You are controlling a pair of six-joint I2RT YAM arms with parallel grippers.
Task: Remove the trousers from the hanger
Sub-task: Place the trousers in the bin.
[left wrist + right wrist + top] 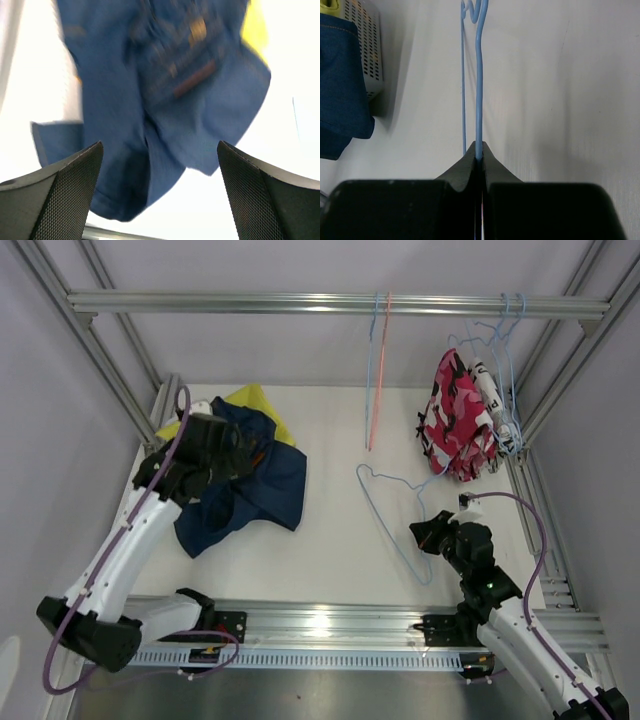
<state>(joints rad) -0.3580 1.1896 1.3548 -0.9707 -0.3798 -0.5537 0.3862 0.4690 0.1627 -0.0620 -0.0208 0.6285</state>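
Navy trousers [255, 490] lie crumpled at left, atop the yellow pair [258, 400]; pink pair [455, 425] and white pair [488, 385] hang at right.

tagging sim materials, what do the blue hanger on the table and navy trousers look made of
Blue hanger: thin wire, likely metal under a smooth blue coating; slender, even, faintly glossy.
Navy trousers: matte woven cloth, probably denim; contrast stitching, brown patch, soft folds.
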